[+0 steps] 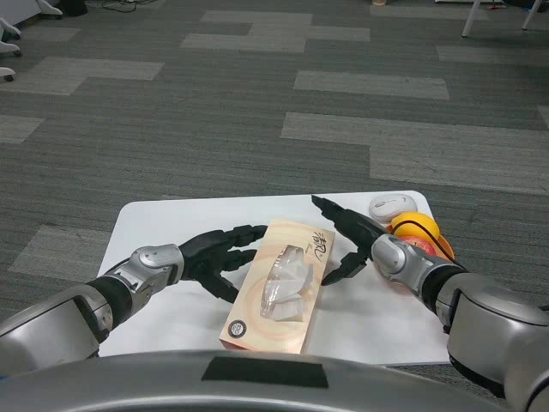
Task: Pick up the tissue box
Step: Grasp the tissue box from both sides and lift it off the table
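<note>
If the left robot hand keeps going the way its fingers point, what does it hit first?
Most likely the tissue box: the left robot hand points at its near long side, fingertips about touching it already, though depth is unclear.

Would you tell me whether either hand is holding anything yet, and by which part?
The tissue box sits between the left hand and right hand, fingers at its long sides; whether they grip cannot be told.

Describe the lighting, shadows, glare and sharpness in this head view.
Head view: soft, even light with no hard glare; the white table is bright but keeps its edges. Faint shadows lie under the left hand and right hand beside the tissue box. The box's print and the mouse look sharp; the far carpet is slightly softer.
</note>
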